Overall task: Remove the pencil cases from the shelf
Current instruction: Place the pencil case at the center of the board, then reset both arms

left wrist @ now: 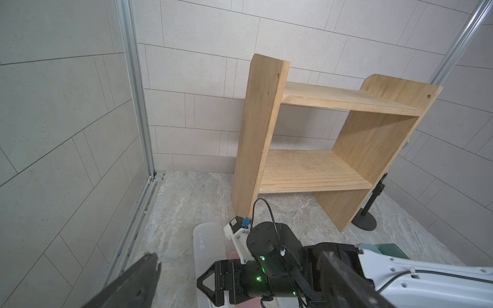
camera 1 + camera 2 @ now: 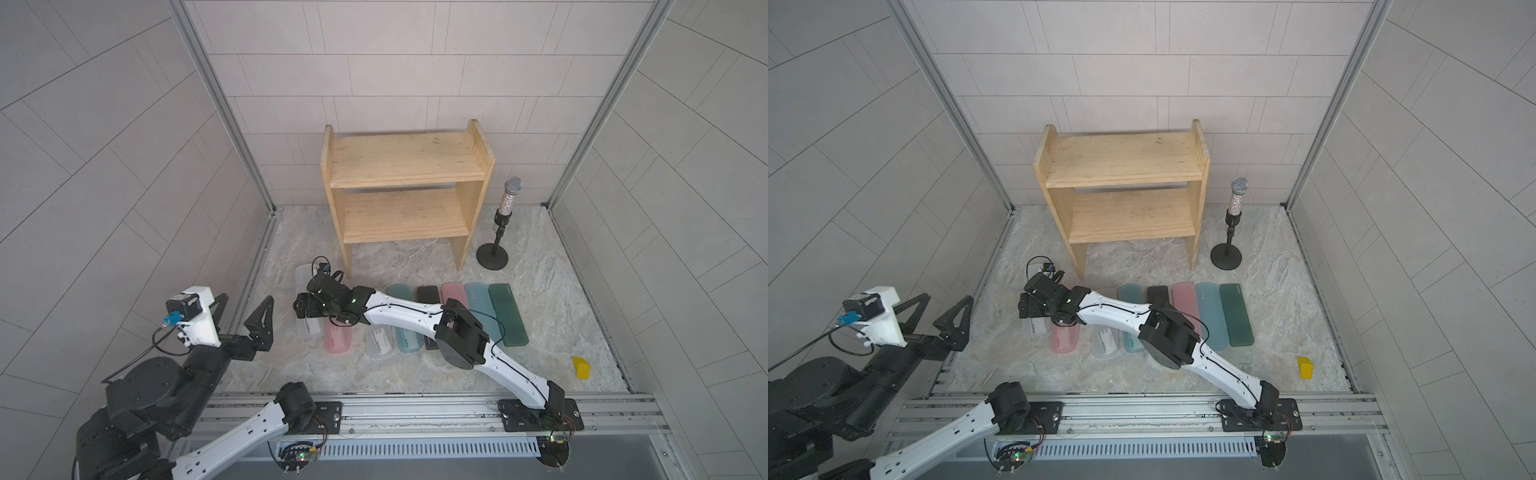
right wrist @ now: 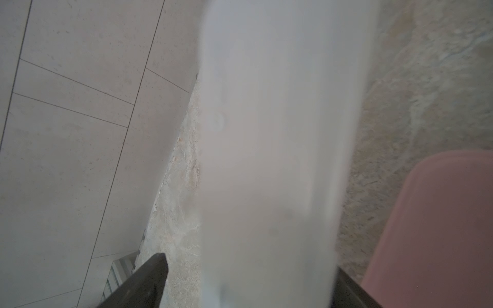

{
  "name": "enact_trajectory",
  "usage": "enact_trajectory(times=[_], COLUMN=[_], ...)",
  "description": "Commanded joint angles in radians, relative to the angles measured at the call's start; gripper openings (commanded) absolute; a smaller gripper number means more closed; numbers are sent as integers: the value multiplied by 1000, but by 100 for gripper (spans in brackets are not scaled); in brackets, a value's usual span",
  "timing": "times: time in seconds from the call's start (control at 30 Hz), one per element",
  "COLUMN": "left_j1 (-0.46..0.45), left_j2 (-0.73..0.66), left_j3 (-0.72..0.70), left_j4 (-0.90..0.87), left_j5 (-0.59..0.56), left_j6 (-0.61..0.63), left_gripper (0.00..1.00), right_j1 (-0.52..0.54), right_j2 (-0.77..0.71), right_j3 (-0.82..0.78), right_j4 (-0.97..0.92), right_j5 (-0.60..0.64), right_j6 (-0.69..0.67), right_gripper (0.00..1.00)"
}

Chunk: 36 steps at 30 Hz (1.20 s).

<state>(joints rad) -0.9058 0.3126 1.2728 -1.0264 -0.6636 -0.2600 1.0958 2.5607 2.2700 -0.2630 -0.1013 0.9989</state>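
Showing the likely final placement: the right hand (image 3: 250, 266) is standing open astride a frosted white rounded-end plastic pencil case (image 3: 266, 133) on the marble-look tabletop (image 2: 395, 374), the two-tier pine shelf (image 2: 407, 166) sitting bare, next calling for a straight lift clear.

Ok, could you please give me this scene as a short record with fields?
shelf: pine shelf, both tiers bare
pencil cases: eight pencil cases in a row on the table, in front of the shelf
end of row: frosted white case, under the right gripper
right gripper: right gripper open astride that case, one finger clear of its edge
left gripper: left gripper open, holding nothing
other items: microphone, yellow block
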Motion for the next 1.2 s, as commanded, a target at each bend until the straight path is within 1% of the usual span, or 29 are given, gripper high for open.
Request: enact_trajectory(times=[0.0,0.17,0.33,0.4,0.5,0.57,0.67,0.73,0.83,0.87,0.9,0.93,0.97,1.0,1.03,1.07,1.1,1.17], left_j1=[-2,-1,-1,1,0,1,1,1,1,2,6,17,48,105,177,279,403,607], left_j2=[-12,-12,11,22,47,74,118,143,199,236,285,330,389,448,503,548,586,640], left_j3=[-3,11,20,12,-27,-64,-140,-203,-321,-360,-387,-397,-392,-374,-357,-351,-361,-420], left_j4=[-6,-18,-25,-7,47,97,206,319,593,705,809,877,913,906,882,864,868,934], left_j5=[7,19,26,39,43,57,56,36,-84,-135,-161,-172,-165,-134,-86,32,147,314], left_j6=[-21,-36,-52,-64,-89,-103,-117,-104,32,102,182,240,278,283,258,220,166,84], left_gripper=[100,100,100,100,100,100,100,100,100,100,100,100,100,100,100,100,100,100], right_j1=[-2,-2,-1,7,28,39,42,45,34,6,-38,-86,-143,-214,-282,-366,-466,-650], right_j2=[17,-36,-223,-347,-578,-726,-927,-1056,-1269,-1342,-1407,-1466,-1525,-1579,-1614,-1647,-1661,-1651], right_j3=[25,-25,-265,-413,-675,-794,-882,-942,-1064,-1093,-1111,-1121,-1137,-1151,-1162,-1173,-1182,-1188], right_j4=[10,15,143,199,297,301,188,115,56,24,-21,-53,-88,-115,-133,-151,-170,-203], right_j5=[-10,6,35,77,192,262,333,397,534,560,570,564,553,540,519,476,420,264], right_j6=[-2,-31,-68,-112,-208,-290,-407,-478,-579,-601,-611,-621,-638,-657,-673,-689,-694,-685], right_gripper=[95,97,97,97,98,100,100,100,100,100,100,100,100,100,100,100,100,100])
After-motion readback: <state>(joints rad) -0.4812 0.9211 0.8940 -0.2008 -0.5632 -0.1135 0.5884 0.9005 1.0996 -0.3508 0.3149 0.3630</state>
